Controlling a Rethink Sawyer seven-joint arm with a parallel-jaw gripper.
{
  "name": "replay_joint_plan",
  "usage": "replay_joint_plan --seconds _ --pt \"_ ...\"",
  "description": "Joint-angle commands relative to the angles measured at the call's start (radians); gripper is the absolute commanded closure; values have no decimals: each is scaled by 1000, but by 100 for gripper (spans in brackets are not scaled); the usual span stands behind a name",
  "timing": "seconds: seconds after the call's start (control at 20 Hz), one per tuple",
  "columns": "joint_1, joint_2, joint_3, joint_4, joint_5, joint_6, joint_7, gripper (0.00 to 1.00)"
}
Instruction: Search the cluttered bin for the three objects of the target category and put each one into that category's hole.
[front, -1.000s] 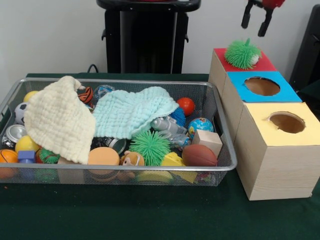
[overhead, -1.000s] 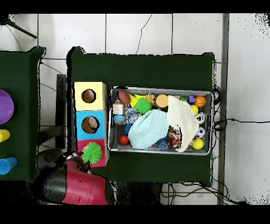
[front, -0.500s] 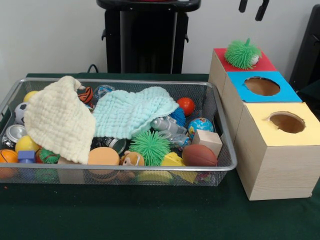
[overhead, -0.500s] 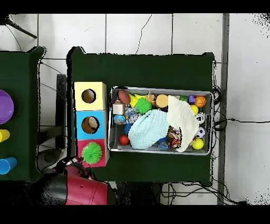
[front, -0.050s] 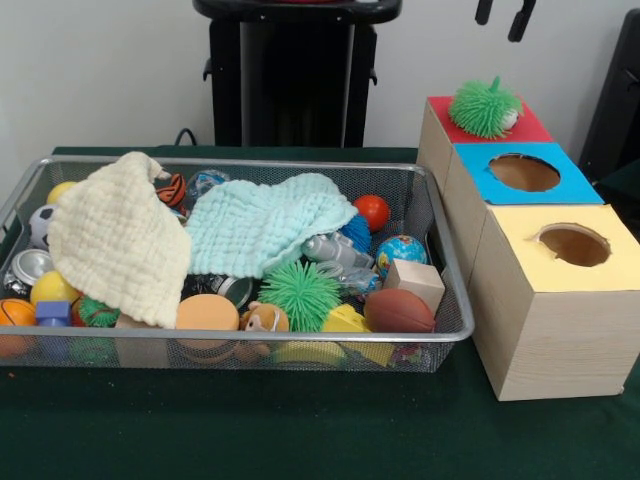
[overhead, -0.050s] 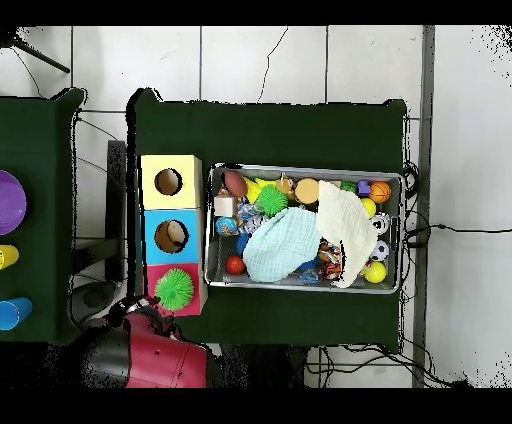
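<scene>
A green spiky ball (front, -0.050s: 485, 108) rests on the red-topped box (front, -0.050s: 532, 130), covering its hole; in the overhead view this ball (overhead, -0.050s: 174, 288) lies on the same red top. My gripper (front, -0.050s: 503, 14) hangs well above it at the top edge, open, with nothing between its dark fingertips. A second green spiky ball (front, -0.050s: 300, 293) lies in the wire bin (front, -0.050s: 250, 338) near its front, and a third one (front, -0.050s: 97, 312) peeks out under the cream cloth (front, -0.050s: 115, 240). The red arm (overhead, -0.050s: 150, 355) shows beside the boxes in the overhead view.
A blue-topped box (front, -0.050s: 565, 190) and a yellow-topped box (front, -0.050s: 530, 240) stand in line with the red one, holes uncovered. The bin also holds a light blue cloth (front, -0.050s: 265, 225), several balls, a wooden cube (front, -0.050s: 415, 282) and a brown football (front, -0.050s: 398, 311).
My gripper has risen from just above the red box to the top edge. The green spiky ball stays on the red top; the bin is unchanged.
</scene>
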Motion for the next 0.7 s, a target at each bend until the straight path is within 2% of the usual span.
replay_joint_plan --seconds 0.05,0.7 --pt "-14 32 13 -25 -37 7 175 0" --pt "-11 46 10 -35 -36 0 187 0"
